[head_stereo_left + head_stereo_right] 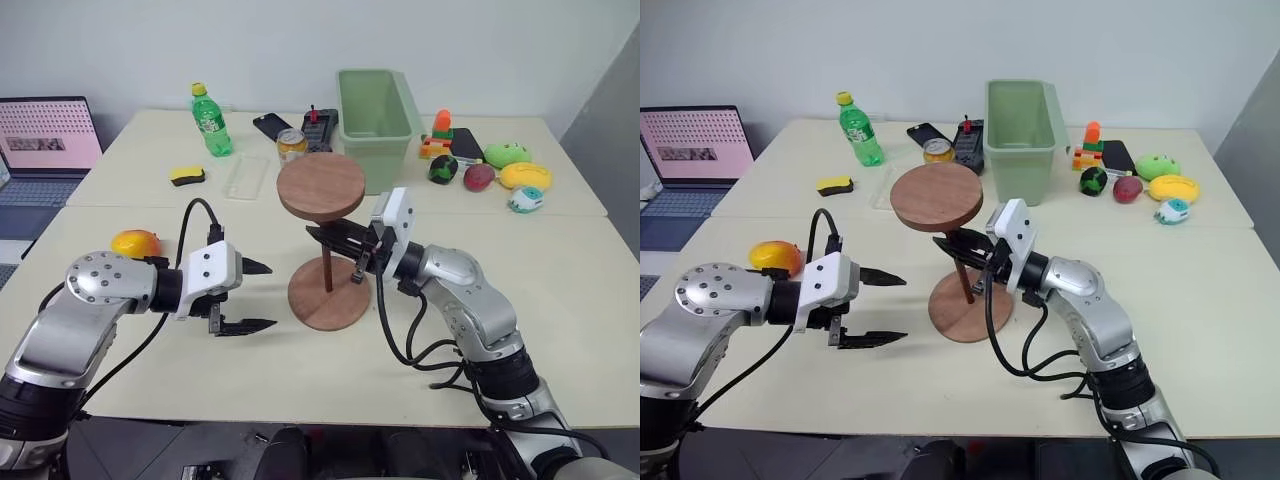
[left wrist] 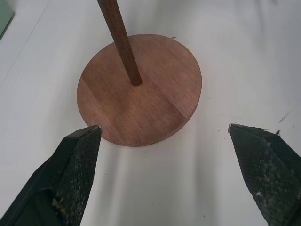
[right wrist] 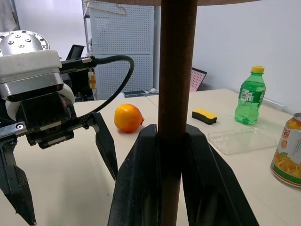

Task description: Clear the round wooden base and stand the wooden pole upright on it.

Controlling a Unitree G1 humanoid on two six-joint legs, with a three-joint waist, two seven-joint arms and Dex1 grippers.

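Two claws flank the round wooden base [image 1: 329, 291], which lies flat on the tabletop [image 1: 560, 300]. The right claw [image 1: 336, 243] grips the wooden pole [image 1: 327, 262], upright with its foot in the base's centre hole, disc end uppermost. The left claw [image 1: 256, 296], jaws wide and empty, hovers just beside the base.

Cream tables [image 1: 560, 330] vs plain white wall [image 1: 500, 40].
Two tables pushed tog., seam across the middle; grey panel [image 1: 610, 110] far right; white pegboard [image 3: 122, 47] behind, even indoor light.
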